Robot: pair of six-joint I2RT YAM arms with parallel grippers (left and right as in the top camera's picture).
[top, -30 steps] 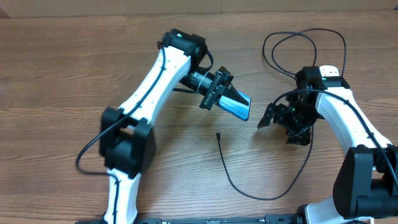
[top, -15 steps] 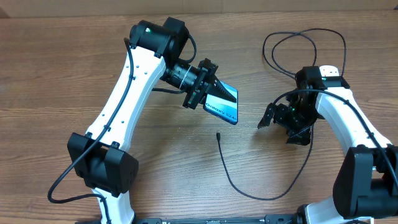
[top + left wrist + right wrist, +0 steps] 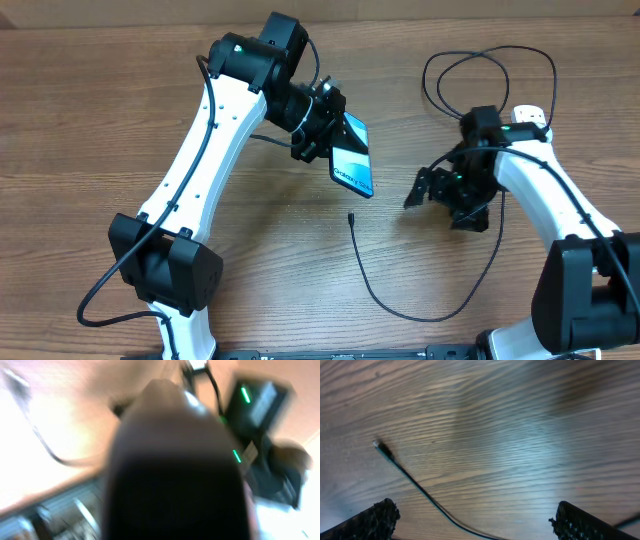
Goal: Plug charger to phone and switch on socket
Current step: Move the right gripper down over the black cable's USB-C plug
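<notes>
Phone (image 3: 355,165) hangs over the desk (image 3: 90,120), a little toward the far edge from the centre. It is tilted with its "Galaxy S24" end lowest and is clamped across its middle by the left gripper (image 3: 328,135). The left wrist view is too blurred to add anything. The right gripper (image 3: 418,190) hovers low over the wood right of centre, fingers spread wide with nothing between them. The charger (image 3: 422,491) trails in a loose curve toward the near edge, then runs back past the right arm into loops by the far right corner. Its connector tip (image 3: 351,216) lies on the wood at the centre, near the phone's low end but apart from it. The socket I cannot pick out with certainty.

The phone looks rigid and smooth, probably slippery, so it needs a firm clamp on its edges. The cable is light and limp. Pinched far back, its tip would likely droop, so the best hold is probably on the stiff connector body just behind the tip.
</notes>
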